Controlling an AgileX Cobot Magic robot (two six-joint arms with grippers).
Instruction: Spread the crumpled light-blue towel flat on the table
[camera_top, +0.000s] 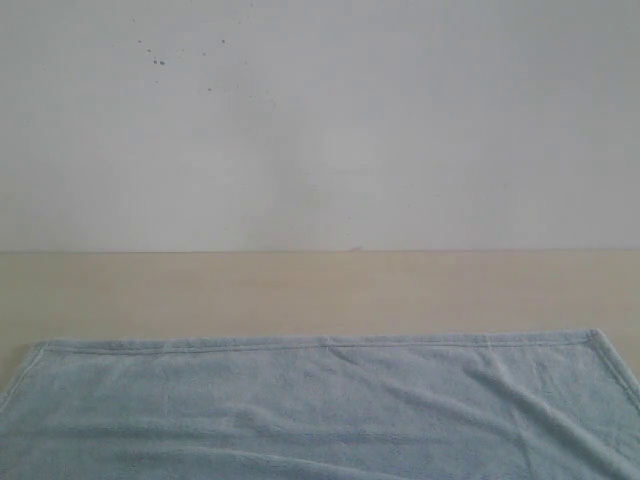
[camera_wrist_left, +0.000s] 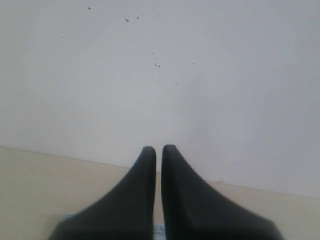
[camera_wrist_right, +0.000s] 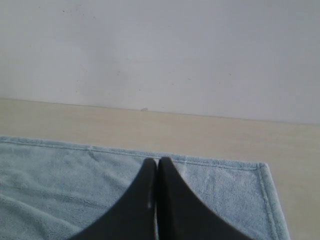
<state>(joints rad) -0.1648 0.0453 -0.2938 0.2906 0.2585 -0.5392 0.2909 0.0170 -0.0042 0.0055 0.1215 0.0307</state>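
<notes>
Left hand and right hand both closed, empty.

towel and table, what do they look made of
The towel looks like soft terry cloth, perhaps cotton or microfibre: a fuzzy, matte, pale-blue pile with a stitched hem along its edge. The table looks like smooth, matte beige laminate or painted board. No grain or gloss shows, so which one is unclear.

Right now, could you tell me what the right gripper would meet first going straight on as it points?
Probably the white-grey wall behind the pale beige table; depth is unclear.
</notes>
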